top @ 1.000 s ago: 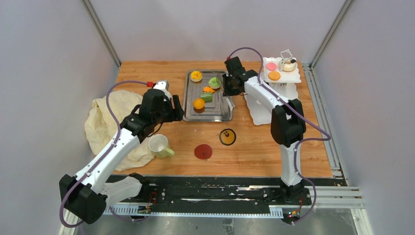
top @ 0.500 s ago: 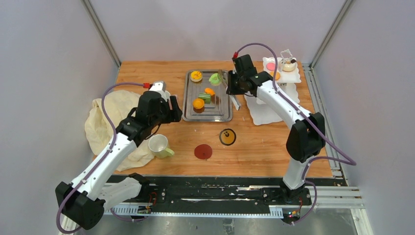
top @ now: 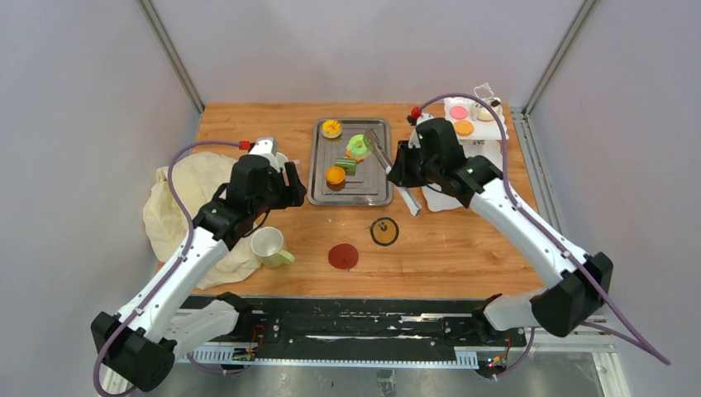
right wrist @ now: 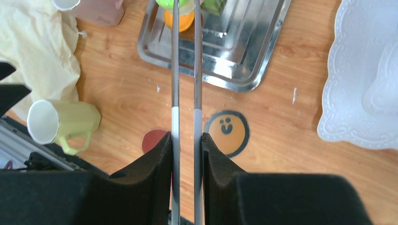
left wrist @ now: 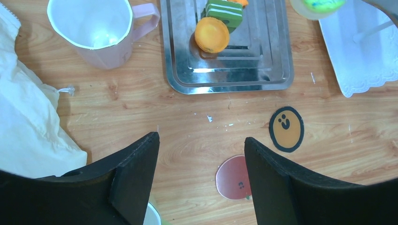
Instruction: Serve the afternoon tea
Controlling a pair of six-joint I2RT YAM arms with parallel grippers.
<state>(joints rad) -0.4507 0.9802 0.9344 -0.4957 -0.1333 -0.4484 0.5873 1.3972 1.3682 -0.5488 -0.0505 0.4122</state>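
The bench (top: 446, 256) carries a cloth (top: 178, 207) at the left, the stand (top: 496, 132) at the back right and the tray (top: 368, 197) between them. In the last second the right arm has swung its elbow out to the right and drawn back. The right end effector (right wrist: 186, 138), clamped on the tongs (right wrist: 174, 70), now hangs past the tray's right rim. The tong tips sit at the green donut (top: 358, 146), which looks pinched and slightly raised. That suggests a carry to the stand is starting. Its top tier already holds the pink disc (top: 458, 111) and an orange tart (top: 464, 127).

The left end effector (left wrist: 201, 140), fingers apart and holding nothing, has barely moved over bare bench near the pink mug (left wrist: 108, 56). The green mug (top: 269, 246) stands upright by the cloth. The orange coaster (top: 383, 231) and red coaster (top: 343, 255) are bare, so the mugs remain to be served.
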